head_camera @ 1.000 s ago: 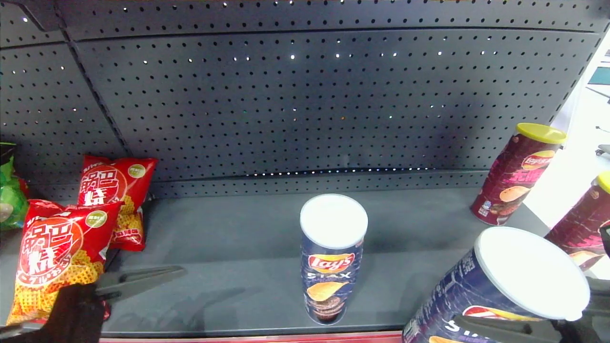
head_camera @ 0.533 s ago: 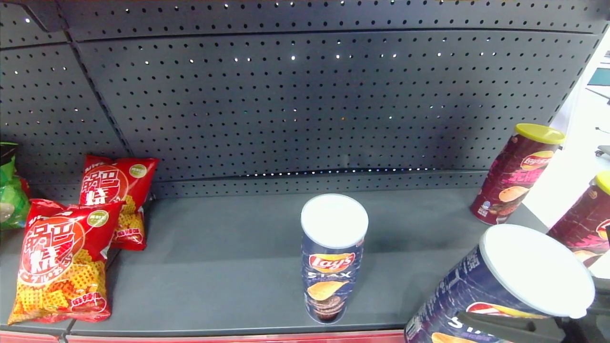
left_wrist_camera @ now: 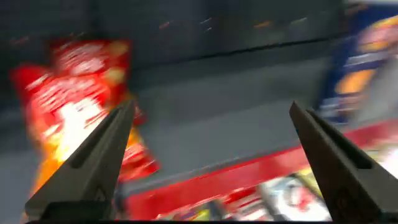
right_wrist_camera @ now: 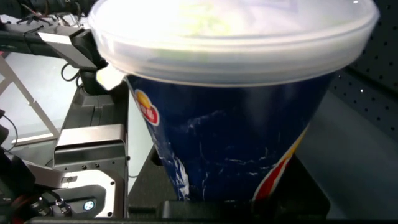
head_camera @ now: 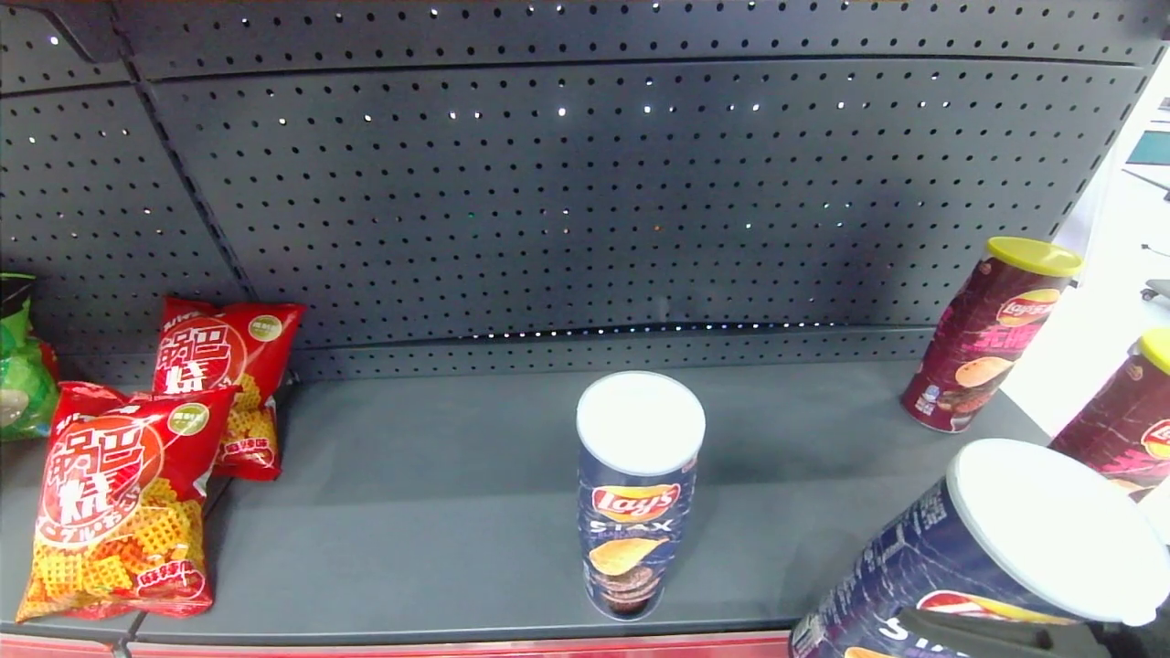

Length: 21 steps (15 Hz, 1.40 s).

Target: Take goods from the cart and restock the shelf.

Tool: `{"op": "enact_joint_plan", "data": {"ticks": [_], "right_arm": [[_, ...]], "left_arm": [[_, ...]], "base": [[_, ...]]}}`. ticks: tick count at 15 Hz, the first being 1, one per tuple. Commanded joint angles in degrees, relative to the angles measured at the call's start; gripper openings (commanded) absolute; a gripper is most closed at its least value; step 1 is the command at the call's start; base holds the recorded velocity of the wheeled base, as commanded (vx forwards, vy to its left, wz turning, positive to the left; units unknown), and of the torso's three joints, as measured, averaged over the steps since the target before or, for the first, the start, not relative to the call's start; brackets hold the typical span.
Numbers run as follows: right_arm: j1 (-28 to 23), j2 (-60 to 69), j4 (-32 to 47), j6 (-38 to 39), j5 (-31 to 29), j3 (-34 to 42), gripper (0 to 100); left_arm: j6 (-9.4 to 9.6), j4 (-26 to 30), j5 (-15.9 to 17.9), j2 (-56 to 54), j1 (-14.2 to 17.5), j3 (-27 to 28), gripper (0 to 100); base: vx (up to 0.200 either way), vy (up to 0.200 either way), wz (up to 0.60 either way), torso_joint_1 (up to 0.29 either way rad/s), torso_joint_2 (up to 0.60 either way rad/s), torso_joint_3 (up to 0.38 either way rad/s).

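A shop aisle. A dark grey metal shelf backs onto a perforated panel, and a red strip runs along its front edge. Packaged snacks face outward in groups. There are 2 red snack bags and a green bag at the left end. 1 blue chip can stands near the front edge and a maroon can at the back right corner. A 2nd blue can tilts off the front right corner.

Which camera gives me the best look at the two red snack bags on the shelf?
The head view. The front red bag shows whole and the rear red bag in part, at the left of the shelf. The left wrist view gives them only as a red blur beyond the open left end effector.
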<state>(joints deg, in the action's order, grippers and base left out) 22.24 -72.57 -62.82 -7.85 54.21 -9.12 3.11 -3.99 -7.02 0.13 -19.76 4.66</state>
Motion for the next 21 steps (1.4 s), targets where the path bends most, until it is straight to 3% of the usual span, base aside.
{"op": "enact_joint_plan", "data": {"ticks": [1,2,4,6,7,9,11,12,13,14,18,21], "right_arm": [[0.0,0.1,0.0,0.0,0.0,0.0,0],[0.0,0.1,0.0,0.0,0.0,0.0,0],[0.1,0.1,0.0,0.0,0.1,0.0,0],[0.1,0.2,-0.1,0.0,0.2,-0.2,0],[0.2,0.2,-0.1,0.0,0.2,-0.1,0],[0.2,0.2,-0.1,0.0,0.3,-0.1,0],[0.2,0.2,-0.1,0.0,0.3,-0.2,0],[0.2,0.2,-0.1,0.0,0.4,-0.3,0],[0.3,0.2,-0.1,0.0,0.4,-0.4,0],[0.4,0.3,-0.2,0.0,0.5,-0.4,0],[0.4,1.6,-0.2,0.2,0.5,0.3,0],[0.4,2.4,-0.2,0.5,0.4,0.6,0]], "left_arm": [[0.06,0.6,-2.5,1.4,0.0,-0.5,100],[0.06,0.6,-4.4,3.5,0.3,0.0,100],[-0.03,0.6,-5.2,3.6,3.5,0.9,100],[-0.21,0.6,-8.2,3.6,3.4,1.9,100],[-1.18,0.7,-10.4,4.0,3.5,1.9,100],[-1.7,0.6,-9.9,7.5,6.7,3.0,100],[-2.14,0.7,-10.5,9.8,7.8,5.1,100],[-2.76,0.6,-10.6,9.0,11.3,5.3,100],[-2.84,0.7,-10.1,6.8,14.5,5.1,100],[-2.41,1.1,-9.1,5.1,15.6,4.2,100],[-2.49,-3.4,-6.3,5.1,15.6,-2.9,100],[-2.14,-0.8,0.1,5.1,15.6,-4.7,100]], "base": [[0.0,0.0,0.0,0.0,0.0,0.0],[0.0,0.0,0.0,0.0,0.0,0.0],[0.0,0.0,0.0,0.0,0.0,0.0],[0.0,0.0,0.0,0.0,0.0,0.0],[0.0,0.0,0.0,0.0,0.0,0.0],[0.0,0.0,0.0,0.0,0.0,0.0],[0.0,0.0,0.0,0.0,0.0,0.0],[0.0,0.0,0.0,0.0,0.0,0.0],[0.0,0.0,0.0,0.0,0.0,0.0],[0.0,0.0,0.0,0.0,0.0,0.0],[0.0,0.0,0.0,0.0,0.0,0.0],[0.0,0.0,0.0,0.0,0.0,0.0]]}}
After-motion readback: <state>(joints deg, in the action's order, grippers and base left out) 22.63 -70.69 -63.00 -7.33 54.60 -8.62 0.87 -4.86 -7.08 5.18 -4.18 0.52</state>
